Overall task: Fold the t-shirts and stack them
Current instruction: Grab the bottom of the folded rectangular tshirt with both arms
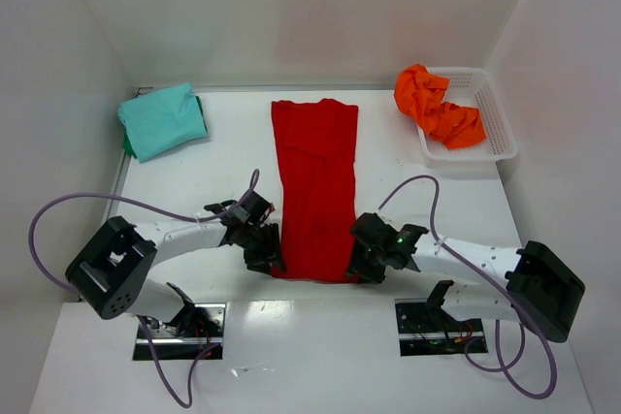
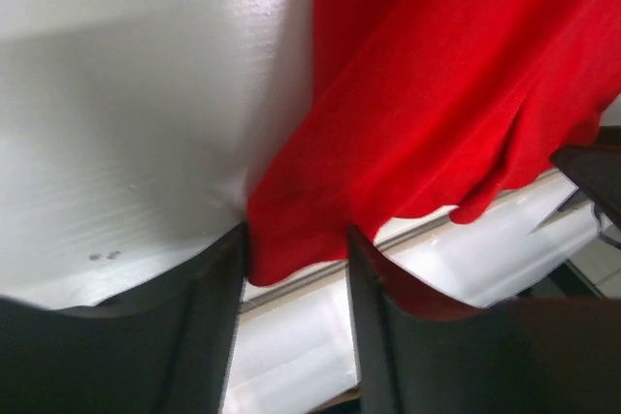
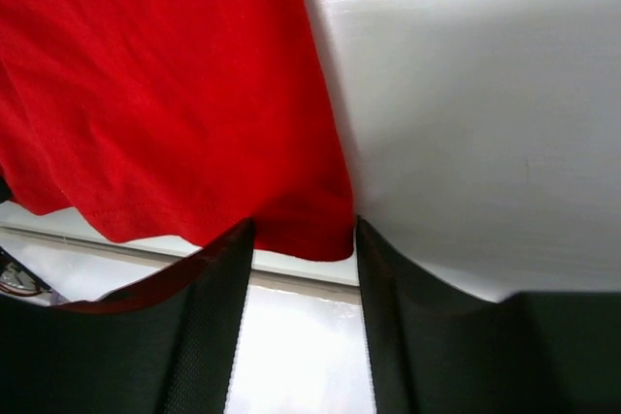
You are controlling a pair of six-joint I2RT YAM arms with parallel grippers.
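The red t-shirt (image 1: 315, 186) lies as a long narrow strip down the middle of the white table. My left gripper (image 1: 267, 257) is at its near left corner and my right gripper (image 1: 361, 264) at its near right corner. In the left wrist view the jaws (image 2: 296, 235) stand apart with the corner of the red cloth (image 2: 417, 94) between the fingertips. In the right wrist view the jaws (image 3: 304, 225) also stand apart around the red corner (image 3: 165, 75). The folded teal t-shirt (image 1: 162, 120) lies at the back left. The orange t-shirt (image 1: 437, 106) is crumpled in the basket.
A white mesh basket (image 1: 495, 133) stands at the back right by the right wall. White walls close in the table on the left, back and right. The table's near edge runs just under the red shirt's hem.
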